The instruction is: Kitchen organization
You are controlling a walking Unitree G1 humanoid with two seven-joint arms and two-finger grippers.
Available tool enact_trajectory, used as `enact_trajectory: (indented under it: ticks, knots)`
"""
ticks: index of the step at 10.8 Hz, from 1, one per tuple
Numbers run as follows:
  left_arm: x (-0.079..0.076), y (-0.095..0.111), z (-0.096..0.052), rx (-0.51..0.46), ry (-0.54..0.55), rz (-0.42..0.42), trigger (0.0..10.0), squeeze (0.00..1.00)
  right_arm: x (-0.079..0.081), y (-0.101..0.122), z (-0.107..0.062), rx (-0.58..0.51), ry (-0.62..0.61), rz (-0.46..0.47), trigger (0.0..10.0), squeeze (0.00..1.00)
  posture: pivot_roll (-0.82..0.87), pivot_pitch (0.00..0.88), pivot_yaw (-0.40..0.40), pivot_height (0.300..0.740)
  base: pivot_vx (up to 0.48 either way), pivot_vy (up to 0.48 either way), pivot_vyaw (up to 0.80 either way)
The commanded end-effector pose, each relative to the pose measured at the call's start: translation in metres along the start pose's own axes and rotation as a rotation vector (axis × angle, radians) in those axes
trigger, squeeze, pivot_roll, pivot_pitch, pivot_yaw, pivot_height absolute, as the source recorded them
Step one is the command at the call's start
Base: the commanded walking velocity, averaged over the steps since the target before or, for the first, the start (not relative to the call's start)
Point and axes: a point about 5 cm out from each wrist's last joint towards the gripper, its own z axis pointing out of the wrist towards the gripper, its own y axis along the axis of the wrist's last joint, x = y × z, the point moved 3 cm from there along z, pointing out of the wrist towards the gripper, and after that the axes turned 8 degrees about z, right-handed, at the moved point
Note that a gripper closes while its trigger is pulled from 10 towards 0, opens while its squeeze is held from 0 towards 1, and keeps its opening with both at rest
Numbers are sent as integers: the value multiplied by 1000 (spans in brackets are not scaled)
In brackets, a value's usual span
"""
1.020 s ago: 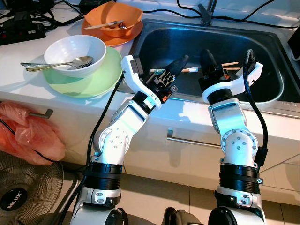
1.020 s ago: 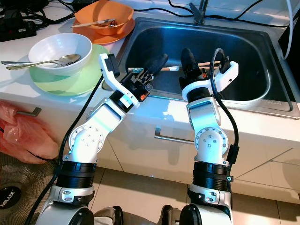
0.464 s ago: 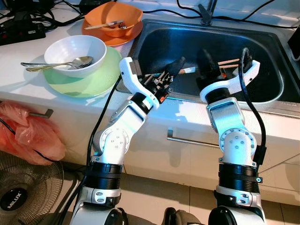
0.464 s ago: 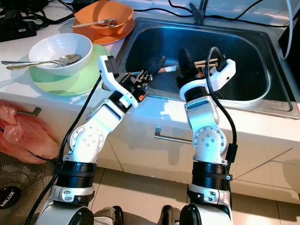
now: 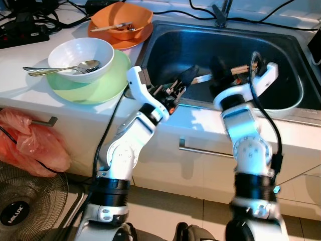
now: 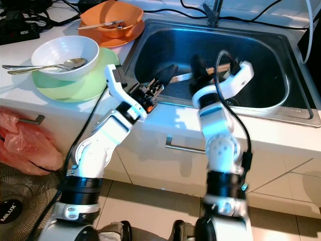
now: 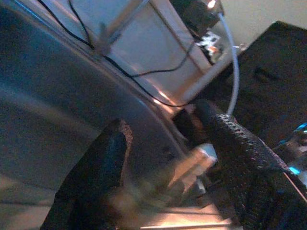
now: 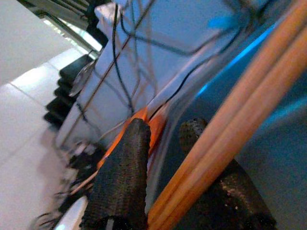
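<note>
So, both claws are up over the sink going after chopsticks.

Right claw (image 8: 163,163) has a pair of wooden chopsticks (image 8: 240,100) pinched between its fingers (image 8: 122,182), held over the sink (image 5: 281,60) basin. Left claw (image 7: 163,167) hangs open beside it, with what looks like a pale-tipped stick (image 5: 203,78) running between the fingers; too blurry to say if it's touching. The chopsticks are thin, tan, straight and smooth. My guess is they're light and stiff but slippery when wet, and they'll roll or scissor apart if pinched near one end, so grabbing mid-length with both sticks together seems safest. On the surface to the left sit a white bowl (image 5: 80,55) with a spoon (image 5: 60,68) on a green plate (image 5: 108,85), and an orange bowl (image 5: 123,20) further back.
</note>
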Motion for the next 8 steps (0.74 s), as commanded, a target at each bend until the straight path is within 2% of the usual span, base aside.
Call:
enact_trajectory:
  ticks: [1,2,3,4,6,8]
  knots:
    - [0,1,-5,-6,8,44,10000,1000,0,7,4,-29,-3,-83,10000,0,8,145,-6,740,0,0,0]
    - [0,1,-9,0,8,68,10000,1000,-1,17,10,-57,5,-165,10000,0,13,146,-7,740,0,0,0]
    - [0,1,-10,-1,11,68,10000,1000,-3,24,15,-74,-6,-187,10000,0,14,147,-7,740,0,0,0]
    - [-1,1,-11,-2,9,81,10000,1000,-5,33,21,-96,-18,-252,10000,0,18,148,-7,740,0,0,0]
    - [-5,1,-11,-3,4,101,10000,1000,-6,33,28,-100,-6,-343,10000,0,21,150,-8,740,0,0,0]
    - [-3,3,-11,-8,21,110,10000,1000,-6,27,28,-99,2,-360,10000,0,25,154,-8,740,0,0,0]
